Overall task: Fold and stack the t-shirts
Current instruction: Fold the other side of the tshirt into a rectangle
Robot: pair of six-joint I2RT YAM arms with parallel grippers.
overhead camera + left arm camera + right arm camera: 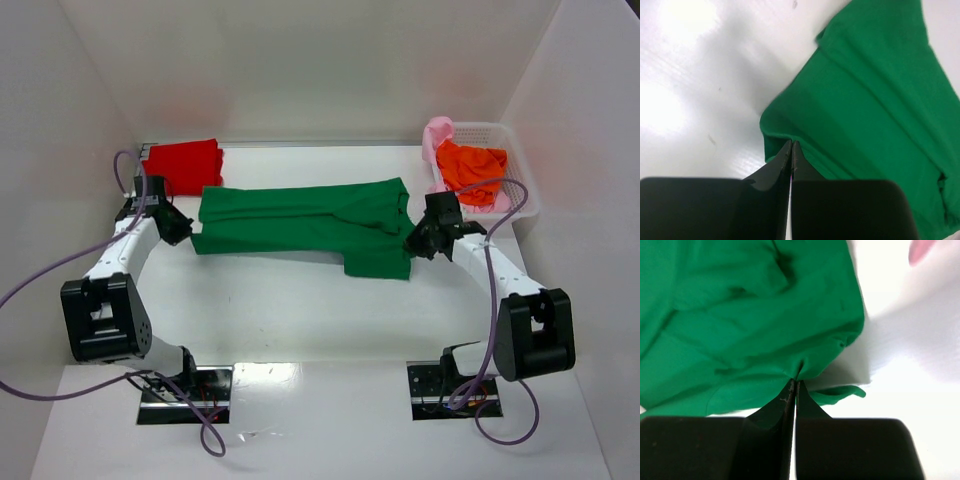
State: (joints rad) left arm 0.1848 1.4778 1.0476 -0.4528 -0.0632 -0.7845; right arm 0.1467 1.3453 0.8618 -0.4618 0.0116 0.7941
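Top external: left tool (186, 231), right tool (413, 240) reach low, pinching green t-shirt (300, 215).

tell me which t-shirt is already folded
The red t-shirt, far left; green t-shirt lies spread out, orange t-shirt and pink t-shirt are bunched in the basket.

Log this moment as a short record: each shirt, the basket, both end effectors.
green t-shirt: spread across the table, partly folded lengthwise
red t-shirt: folded, far left
orange t-shirt: crumpled in basket
pink t-shirt: draped over the basket's far left corner
left end effector: shut on the green t-shirt's edge
right end effector: shut on its opposite edge
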